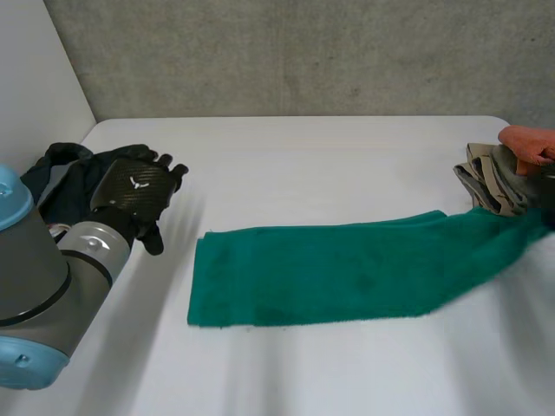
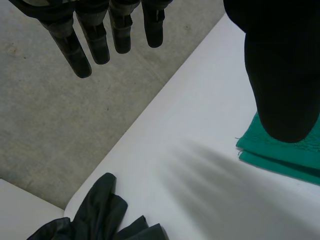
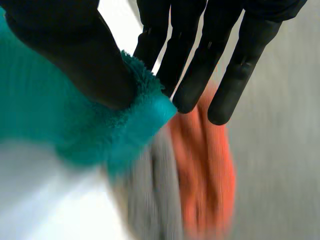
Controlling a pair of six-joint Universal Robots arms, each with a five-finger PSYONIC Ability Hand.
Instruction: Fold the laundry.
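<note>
A green towel (image 1: 329,273) lies folded in a long strip across the middle of the white table (image 1: 303,147). Its right end rises off the table to my right hand (image 1: 548,192) at the table's right edge. In the right wrist view that hand (image 3: 200,45) pinches the towel's (image 3: 60,115) end edge between thumb and straight fingers. My left hand (image 1: 139,191) hovers open over the table, left of the towel's left end. Its fingers (image 2: 95,40) are straight and hold nothing, and the towel's corner (image 2: 280,150) lies just under its thumb.
A dark cloth (image 1: 61,173) is bunched at the table's far left, behind my left hand, and is also under the palm (image 2: 100,215). Folded grey cloths (image 1: 490,178) and an orange one (image 1: 527,143) are piled at the right edge, beyond my right hand's fingertips (image 3: 205,170).
</note>
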